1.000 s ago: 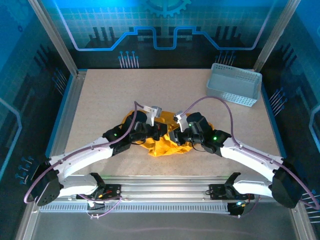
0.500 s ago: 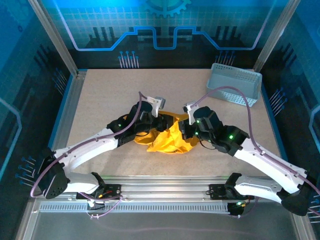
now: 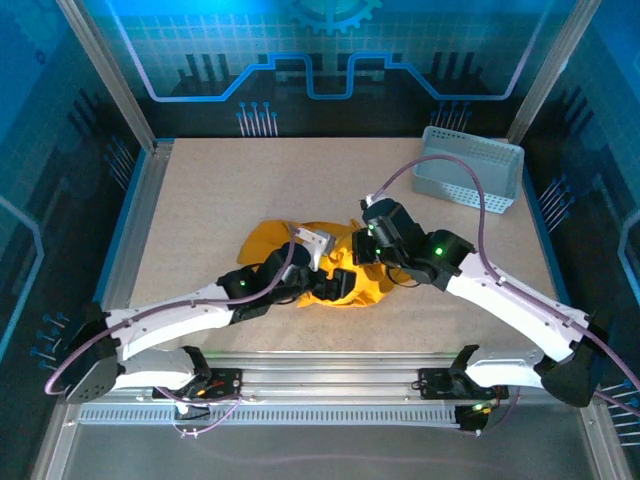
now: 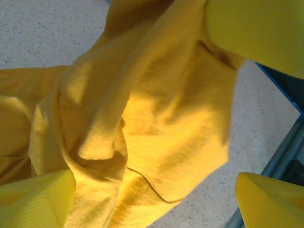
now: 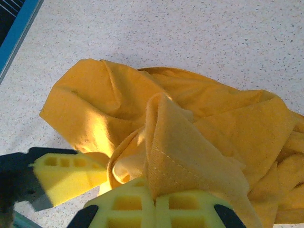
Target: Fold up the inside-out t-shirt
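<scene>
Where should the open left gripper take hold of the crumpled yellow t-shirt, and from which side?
Probably the raised cloth of the t-shirt just below the right gripper, from the left side: it hangs free. The right gripper pinches the raised middle fold, so the left gripper can take hold just beneath it.

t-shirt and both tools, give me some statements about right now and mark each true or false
1. The right tool is shut on a fold of the t-shirt. True.
2. The left tool is clamped on the t-shirt. False: its jaws stand open over the fabric.
3. The t-shirt lies flat and neatly folded. False: it is a crumpled heap on the table.
4. The basket stands at the table's far right corner, apart from the t-shirt. True.
</scene>
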### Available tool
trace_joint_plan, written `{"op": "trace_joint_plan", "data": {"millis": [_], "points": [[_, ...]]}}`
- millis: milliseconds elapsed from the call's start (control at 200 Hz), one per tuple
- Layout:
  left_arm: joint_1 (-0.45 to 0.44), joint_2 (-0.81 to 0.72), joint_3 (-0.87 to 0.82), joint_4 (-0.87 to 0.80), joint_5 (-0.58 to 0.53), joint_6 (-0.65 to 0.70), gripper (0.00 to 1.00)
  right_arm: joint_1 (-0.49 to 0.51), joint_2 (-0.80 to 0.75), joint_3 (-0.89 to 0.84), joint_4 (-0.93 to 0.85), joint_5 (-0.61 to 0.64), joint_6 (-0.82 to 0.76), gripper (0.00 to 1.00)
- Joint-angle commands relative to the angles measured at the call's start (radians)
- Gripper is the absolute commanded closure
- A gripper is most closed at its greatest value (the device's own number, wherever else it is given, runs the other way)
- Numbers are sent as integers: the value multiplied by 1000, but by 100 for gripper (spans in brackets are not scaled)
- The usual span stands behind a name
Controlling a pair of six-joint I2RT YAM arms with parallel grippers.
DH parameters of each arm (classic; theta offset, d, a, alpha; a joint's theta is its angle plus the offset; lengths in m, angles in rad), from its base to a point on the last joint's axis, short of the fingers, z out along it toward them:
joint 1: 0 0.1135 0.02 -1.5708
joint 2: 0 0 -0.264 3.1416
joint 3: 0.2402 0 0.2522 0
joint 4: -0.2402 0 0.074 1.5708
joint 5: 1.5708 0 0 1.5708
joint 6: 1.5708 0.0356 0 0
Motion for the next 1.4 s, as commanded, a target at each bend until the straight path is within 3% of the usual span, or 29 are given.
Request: {"op": "trace_joint_plan", "data": {"millis": [0, 230, 365, 555, 745, 895, 1146, 1296, 1396], "points": [[-1, 60, 52, 68, -19, -14, 17, 34, 1, 29, 14, -19, 34, 100], [6, 127, 67, 171, -6, -71, 41, 39, -16, -15, 32, -21, 77, 100], [10, 136, 60, 184, 0, -81, 73, 34, -18, -18, 17, 1, 83, 99], [17, 75, -36, 264, 39, -53, 100, -51, -67, -55, 16, -46, 48, 86], [55, 30, -121, 328, 115, -60, 100, -66, -152, -128, 67, -113, -71, 58], [75, 12, -147, 332, 136, -58, 100, -64, -195, -219, 74, -98, -98, 51], [77, 0, -145, 318, 159, -50, 100, -38, -132, -256, 77, -36, -80, 40], [76, -7, -145, 308, 176, -43, 100, -39, -56, -210, 42, 83, -45, 40], [77, -18, -150, 296, 185, -32, 100, -57, -11, -178, -22, 169, -10, 56]]}}
